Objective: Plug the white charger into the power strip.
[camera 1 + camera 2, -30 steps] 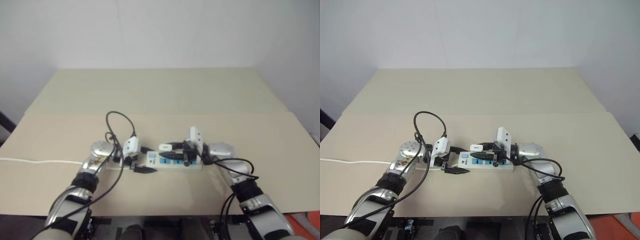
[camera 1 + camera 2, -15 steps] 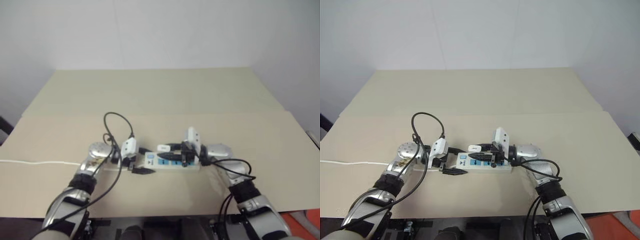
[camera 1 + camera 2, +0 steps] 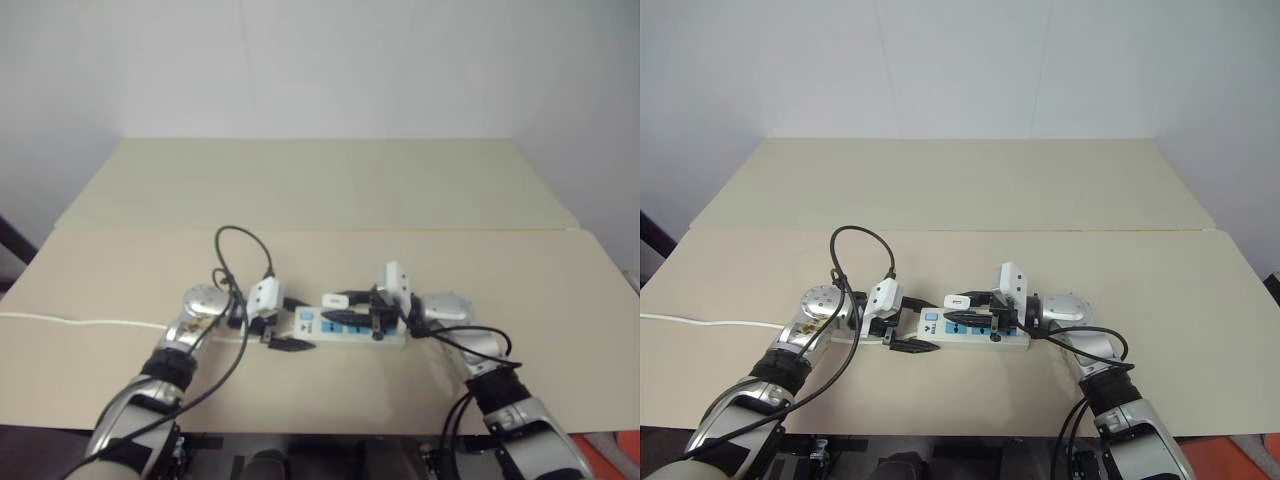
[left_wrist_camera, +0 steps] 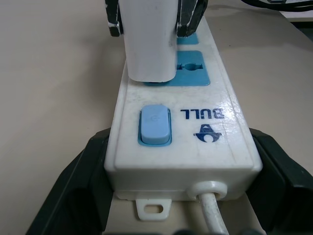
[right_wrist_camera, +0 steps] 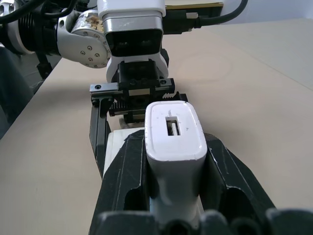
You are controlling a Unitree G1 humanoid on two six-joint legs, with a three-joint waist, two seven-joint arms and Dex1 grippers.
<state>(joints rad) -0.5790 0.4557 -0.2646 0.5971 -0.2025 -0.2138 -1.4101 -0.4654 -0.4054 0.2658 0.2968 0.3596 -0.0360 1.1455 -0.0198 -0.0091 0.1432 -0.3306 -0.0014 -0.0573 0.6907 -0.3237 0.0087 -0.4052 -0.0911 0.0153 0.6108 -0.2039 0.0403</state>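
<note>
R tool point(image 5: 174, 205) clamps the white charger point(image 3: 958, 300) over the power strip point(image 3: 975, 333) on the table point(image 3: 960, 200); L tool point(image 4: 156, 196) grips strip's switch end. Risk: prongs misalign w/ socket, charger tilts or jams.

A wide table point(image 3: 970, 190) with a pale beige top takes up most of the room in front. A straight seam point(image 3: 940, 230) runs across the table from side to side, splitting it into a far panel and a near panel; the near panel is the wider of the two. Behind the table's far edge stands a plain white wall point(image 3: 960, 60), evenly lit, with faint vertical joints. At the table's near right corner a patch of orange-red point(image 3: 1240, 455) shows below the edge. At the table's left edge, a dark slanted bar point(image 3: 650, 232) shows against the wall.
</note>
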